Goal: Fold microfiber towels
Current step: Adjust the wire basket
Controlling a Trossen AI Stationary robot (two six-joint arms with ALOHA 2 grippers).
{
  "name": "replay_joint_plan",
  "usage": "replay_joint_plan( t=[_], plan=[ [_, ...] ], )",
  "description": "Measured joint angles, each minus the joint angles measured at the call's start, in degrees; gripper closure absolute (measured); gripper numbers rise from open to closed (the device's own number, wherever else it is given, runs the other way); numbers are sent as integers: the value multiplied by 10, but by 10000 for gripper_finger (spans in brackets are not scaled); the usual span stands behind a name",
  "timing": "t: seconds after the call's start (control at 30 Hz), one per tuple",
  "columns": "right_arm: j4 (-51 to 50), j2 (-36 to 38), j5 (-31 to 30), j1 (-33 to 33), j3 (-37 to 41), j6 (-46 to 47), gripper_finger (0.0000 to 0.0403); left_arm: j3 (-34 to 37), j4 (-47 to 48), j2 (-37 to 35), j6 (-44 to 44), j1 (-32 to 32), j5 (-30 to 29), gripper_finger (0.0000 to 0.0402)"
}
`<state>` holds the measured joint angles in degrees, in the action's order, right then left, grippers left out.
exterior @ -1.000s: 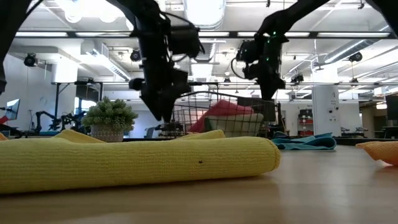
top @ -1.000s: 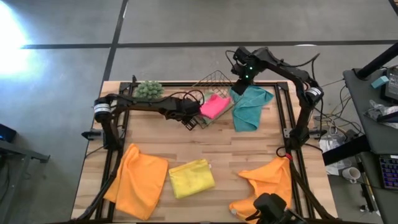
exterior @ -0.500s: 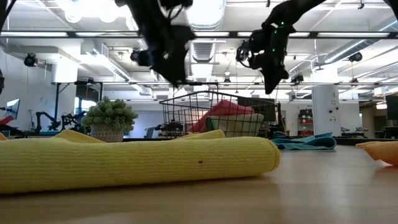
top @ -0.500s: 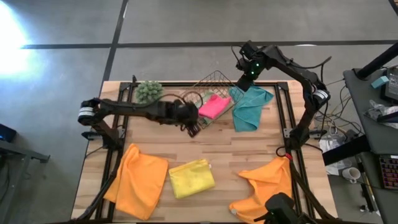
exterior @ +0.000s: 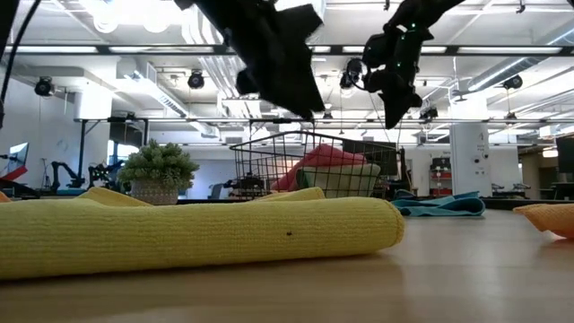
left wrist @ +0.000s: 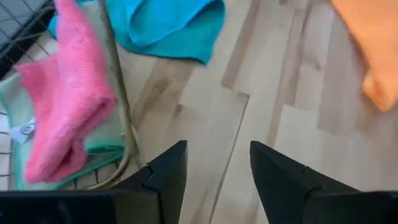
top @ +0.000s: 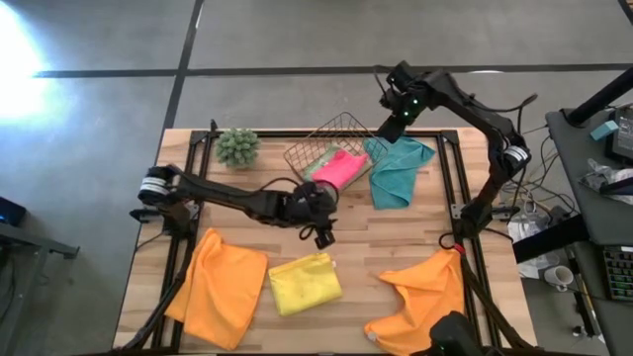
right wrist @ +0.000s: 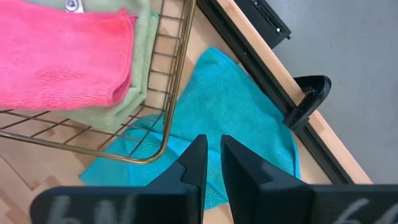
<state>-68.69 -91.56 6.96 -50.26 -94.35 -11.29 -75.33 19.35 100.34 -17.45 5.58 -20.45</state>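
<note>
A wire basket at the table's far middle holds a folded pink towel lying on a sage green towel with a white tag. A teal towel lies crumpled on the table to the right of the basket. A folded yellow towel lies near the front, between two spread orange towels. My left gripper hovers open and empty over bare wood between the basket and the yellow towel. My right gripper hovers above the teal towel's far edge, fingers nearly together and empty.
A fuzzy green plant ball stands at the far left. A black frame rail runs along the table's far and side edges. Bare wood shows in the table's middle.
My left gripper has drawn away from the basket's near left corner toward the table's near edge and a little to the right, and has risen. The basket has stayed where it was. My right gripper has risen slightly toward the far edge.
</note>
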Motion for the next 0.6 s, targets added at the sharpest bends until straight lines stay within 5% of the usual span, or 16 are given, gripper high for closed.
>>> replay_joint_plan(
  t=[0.6],
  plan=[
    [-1, 24, 0, 0, 0, 1, 365, -12, 47, 36, -1, -34, -93, 242]
  ],
)
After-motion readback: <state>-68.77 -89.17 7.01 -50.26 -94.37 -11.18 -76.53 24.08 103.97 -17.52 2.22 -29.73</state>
